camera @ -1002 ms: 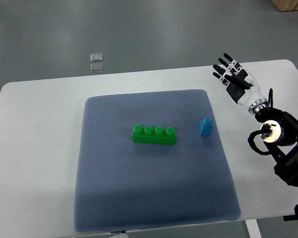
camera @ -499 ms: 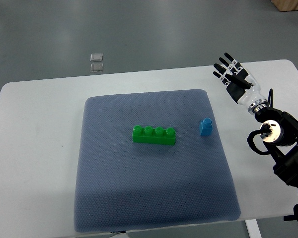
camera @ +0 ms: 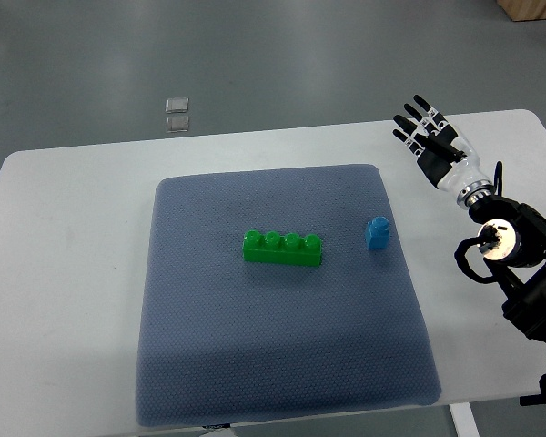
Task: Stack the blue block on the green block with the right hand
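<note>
The right hand (camera: 430,138) hovers over the far right part of the white table (camera: 64,273), its fingers (camera: 409,121) spread and holding nothing, well apart from both blocks. Nearer and to its left, the small blue block (camera: 377,233) stands upright on the right side of the grey mat (camera: 282,364). Left of that, near the mat's middle, the green block (camera: 283,248) lies with its long axis running left to right, four studs up.

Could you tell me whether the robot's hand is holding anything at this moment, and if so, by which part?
Nothing is held. The right hand is open above the white table, apart from the blue block.
</note>
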`<state>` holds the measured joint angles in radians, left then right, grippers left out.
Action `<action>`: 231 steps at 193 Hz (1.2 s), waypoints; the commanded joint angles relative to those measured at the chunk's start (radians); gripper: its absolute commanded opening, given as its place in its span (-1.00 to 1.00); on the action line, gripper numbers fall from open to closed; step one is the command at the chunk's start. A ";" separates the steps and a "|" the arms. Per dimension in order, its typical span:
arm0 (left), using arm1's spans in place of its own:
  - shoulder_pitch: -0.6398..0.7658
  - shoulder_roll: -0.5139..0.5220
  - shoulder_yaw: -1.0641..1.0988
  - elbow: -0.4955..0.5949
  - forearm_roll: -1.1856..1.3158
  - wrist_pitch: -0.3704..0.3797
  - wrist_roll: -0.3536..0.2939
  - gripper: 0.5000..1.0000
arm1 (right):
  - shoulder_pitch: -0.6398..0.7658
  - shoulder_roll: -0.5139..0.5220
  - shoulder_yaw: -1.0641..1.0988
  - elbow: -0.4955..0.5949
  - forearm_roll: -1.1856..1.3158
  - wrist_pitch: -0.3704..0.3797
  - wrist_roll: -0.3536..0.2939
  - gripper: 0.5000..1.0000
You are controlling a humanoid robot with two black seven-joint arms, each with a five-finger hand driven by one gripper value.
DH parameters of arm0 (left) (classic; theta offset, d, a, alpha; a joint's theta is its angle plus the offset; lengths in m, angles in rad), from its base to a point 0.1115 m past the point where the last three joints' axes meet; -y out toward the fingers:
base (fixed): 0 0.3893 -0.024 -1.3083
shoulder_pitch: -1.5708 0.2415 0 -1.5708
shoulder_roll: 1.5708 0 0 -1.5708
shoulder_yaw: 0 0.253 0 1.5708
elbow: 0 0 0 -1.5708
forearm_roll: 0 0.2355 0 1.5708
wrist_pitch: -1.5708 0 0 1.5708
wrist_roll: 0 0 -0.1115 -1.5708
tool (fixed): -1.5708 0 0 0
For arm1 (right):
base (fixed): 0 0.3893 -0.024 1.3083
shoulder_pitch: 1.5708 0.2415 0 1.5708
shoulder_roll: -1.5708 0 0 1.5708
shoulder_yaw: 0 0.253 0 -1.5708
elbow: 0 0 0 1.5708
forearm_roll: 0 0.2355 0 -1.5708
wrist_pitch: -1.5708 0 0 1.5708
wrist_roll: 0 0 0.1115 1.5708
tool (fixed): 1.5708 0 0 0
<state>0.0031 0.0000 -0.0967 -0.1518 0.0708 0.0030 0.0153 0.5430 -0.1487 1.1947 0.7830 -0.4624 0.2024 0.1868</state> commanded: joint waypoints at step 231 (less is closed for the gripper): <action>0.000 0.000 0.000 0.000 0.000 0.000 0.000 1.00 | 0.638 -0.759 -1.143 0.400 -0.363 0.063 -0.013 0.69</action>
<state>0.0031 0.0000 -0.0967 -0.1518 0.0707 0.0033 0.0153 1.0968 -0.8682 0.1394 1.1487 -0.7571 0.2434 0.1760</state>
